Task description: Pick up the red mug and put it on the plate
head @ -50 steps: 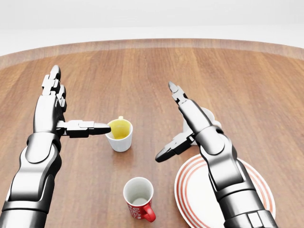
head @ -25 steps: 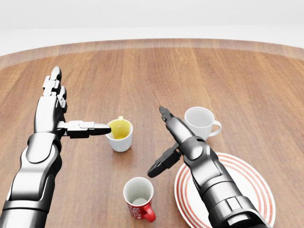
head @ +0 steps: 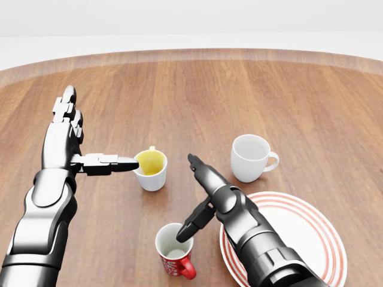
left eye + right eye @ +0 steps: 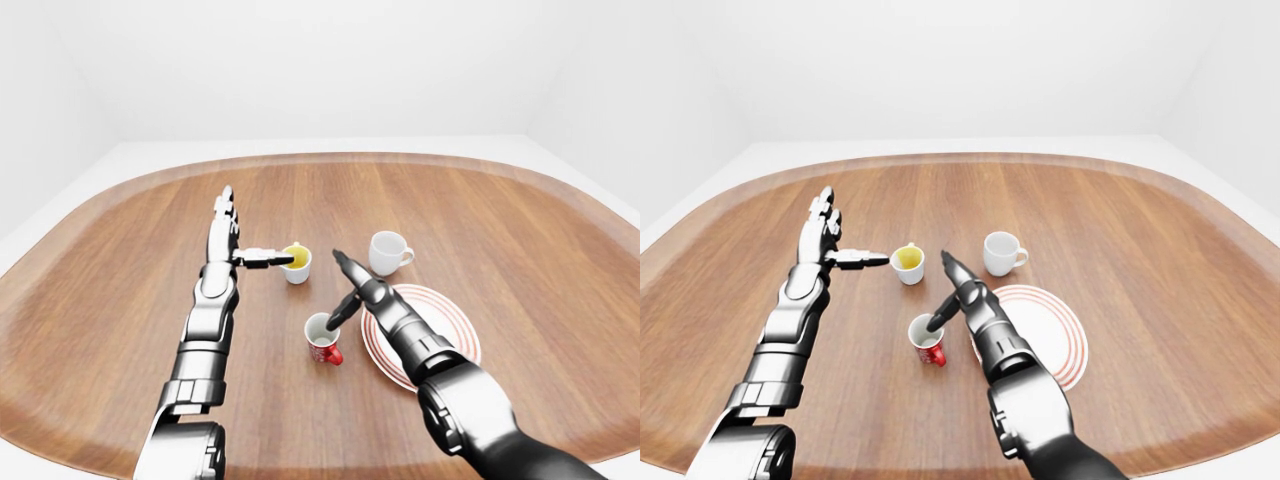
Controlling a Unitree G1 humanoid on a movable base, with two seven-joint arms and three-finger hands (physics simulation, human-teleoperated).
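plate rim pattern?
White plate with concentric red rings near the rim; clearest in the head view.

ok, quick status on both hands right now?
Left hand: open, holding nothing, thumb tip at the rim of the yellow-lined cup.
Right hand: open, holding nothing, thumb over the red mug.

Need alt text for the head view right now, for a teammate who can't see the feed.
The right hand, fingers open, reaches over the rim of the upright red mug, beside the empty red-ringed plate on the wooden table. The open left hand points a finger at the yellow-lined cup; a white mug stands above the plate.
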